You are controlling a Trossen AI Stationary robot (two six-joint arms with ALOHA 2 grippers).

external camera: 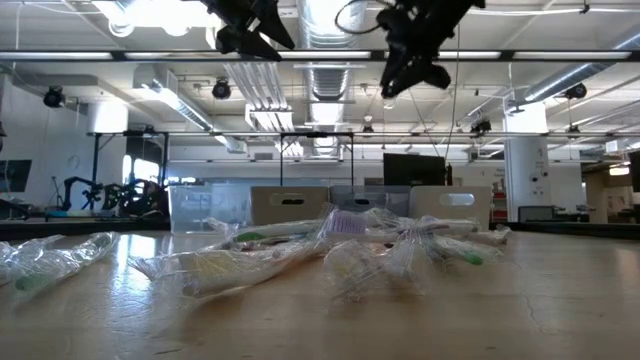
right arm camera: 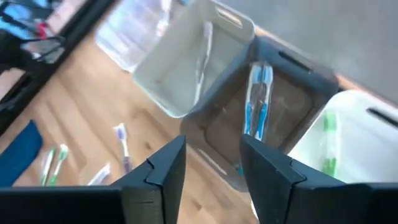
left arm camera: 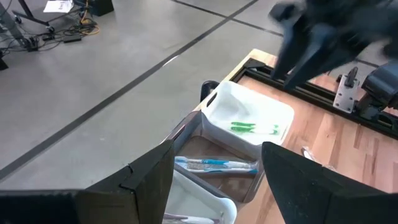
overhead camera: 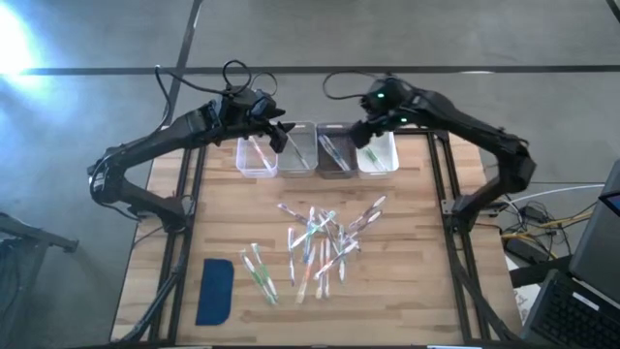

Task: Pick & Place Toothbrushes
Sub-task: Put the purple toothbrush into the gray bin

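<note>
The toothbrushes (overhead camera: 323, 242) lie in a loose heap of clear wrappers at the table's middle, with a few more (overhead camera: 260, 273) nearer the left. Others lie in the four bins along the far edge. One pale one (right arm camera: 203, 51) is in the pale bin, blue ones (right arm camera: 258, 99) are in the dark bin, and a green one (left arm camera: 255, 128) is in the white bin. My left gripper (overhead camera: 281, 136) (left arm camera: 217, 149) hangs open and empty above the clear and pale bins. My right gripper (overhead camera: 363, 134) (right arm camera: 213, 142) hangs open and empty above the dark and white bins.
The clear bin (overhead camera: 256, 155), pale bin (overhead camera: 298, 148), dark bin (overhead camera: 335, 152) and white bin (overhead camera: 379, 154) stand side by side at the far edge. A flat dark-blue pad (overhead camera: 215, 291) lies near the left front corner. Black frame rails (overhead camera: 441, 194) run along both sides of the table.
</note>
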